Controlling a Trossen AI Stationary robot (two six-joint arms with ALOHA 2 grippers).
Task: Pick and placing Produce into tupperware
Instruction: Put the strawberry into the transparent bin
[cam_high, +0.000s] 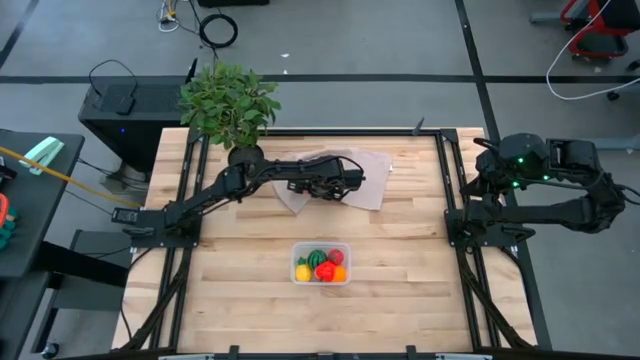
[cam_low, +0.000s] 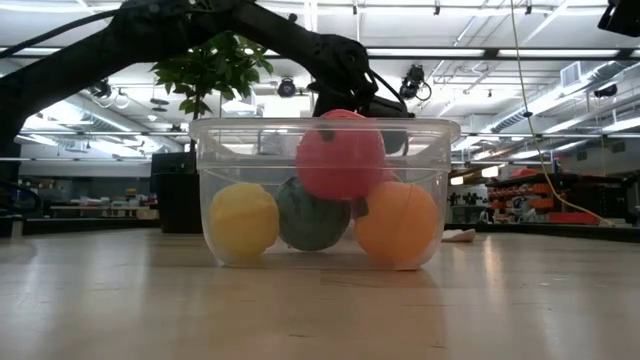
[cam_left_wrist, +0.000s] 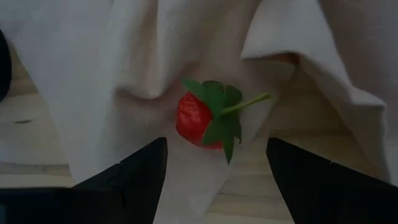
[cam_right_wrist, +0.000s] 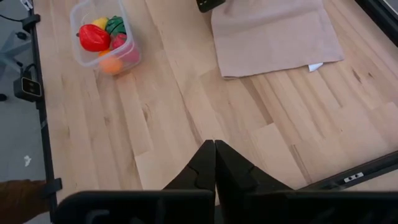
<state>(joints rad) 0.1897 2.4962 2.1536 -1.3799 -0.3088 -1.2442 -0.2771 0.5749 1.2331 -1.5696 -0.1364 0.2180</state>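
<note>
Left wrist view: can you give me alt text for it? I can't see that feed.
A small red strawberry with green leaves and stem lies on rumpled beige cloth, just ahead of the left hand, whose two dark fingers are spread open either side of it. Bare wooden table shows at the edges.

beige cloth (cam_high: 362, 172) rumpled, far side of table (cam_high: 250, 290) | potted plant (cam_high: 230, 103) at far-left corner
</note>
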